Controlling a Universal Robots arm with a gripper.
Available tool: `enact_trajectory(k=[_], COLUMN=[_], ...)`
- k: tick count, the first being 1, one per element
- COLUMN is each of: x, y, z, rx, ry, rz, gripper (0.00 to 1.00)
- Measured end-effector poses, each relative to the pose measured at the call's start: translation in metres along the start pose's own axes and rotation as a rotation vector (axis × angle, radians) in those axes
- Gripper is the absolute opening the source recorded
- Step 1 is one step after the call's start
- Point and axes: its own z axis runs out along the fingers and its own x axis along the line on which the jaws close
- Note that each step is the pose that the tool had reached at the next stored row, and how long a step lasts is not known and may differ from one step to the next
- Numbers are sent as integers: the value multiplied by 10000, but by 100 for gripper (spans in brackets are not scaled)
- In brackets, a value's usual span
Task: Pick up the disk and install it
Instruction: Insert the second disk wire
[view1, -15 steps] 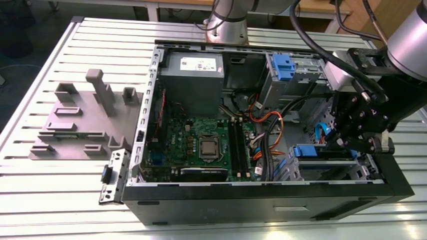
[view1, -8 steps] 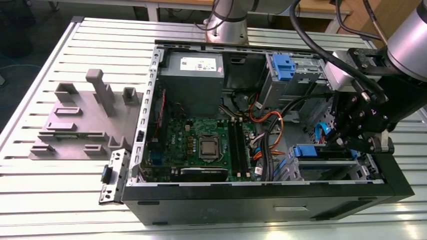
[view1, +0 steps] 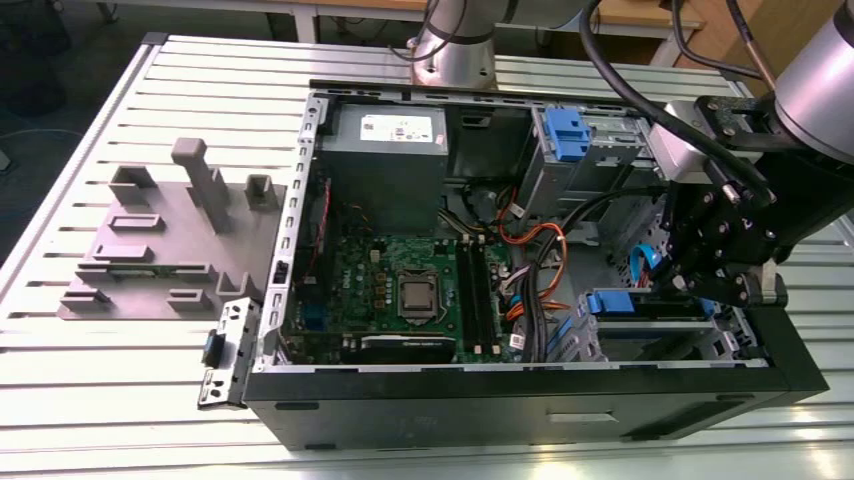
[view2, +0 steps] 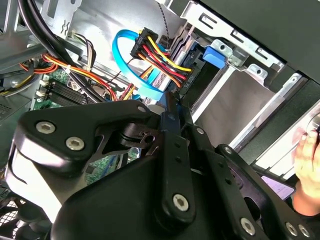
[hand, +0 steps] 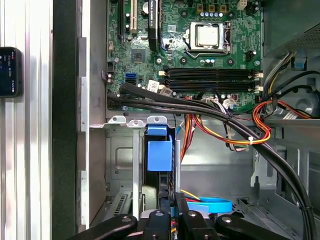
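The open computer case (view1: 534, 400) lies on its side on a slatted metal table (view1: 80, 400), its motherboard (view1: 400, 280) facing up; the gripper (view1: 714, 285) hangs inside the case at the exterior view's right, over the drive cage (view1: 654, 335); the disk (view1: 627, 303) sits in that cage, its blue carrier frame facing the motherboard side, directly beneath the fingertips. In the first wrist view the disk (hand: 159, 157) stands on edge in the cage slot, blue frame front toward the camera, and the gripper (hand: 171, 200) has its two fingers drawn close together right at the disk's near edge; whether they pinch that edge or only rest against it I cannot tell. In the second wrist view the gripper (view2: 172, 107) shows narrow dark fingertips close together beside a blue cable (view2: 132, 75) and a bundle of red, yellow and black wires (view2: 160, 57); a grey fixture block (view1: 167, 240) lies on the table at the exterior view's left, close beside the case.
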Motion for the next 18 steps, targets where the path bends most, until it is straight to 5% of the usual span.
enact_trajectory(k=[18], x=[0], y=[0], z=[0], rx=[-3], ry=[-120], rz=[0], gripper=[16])
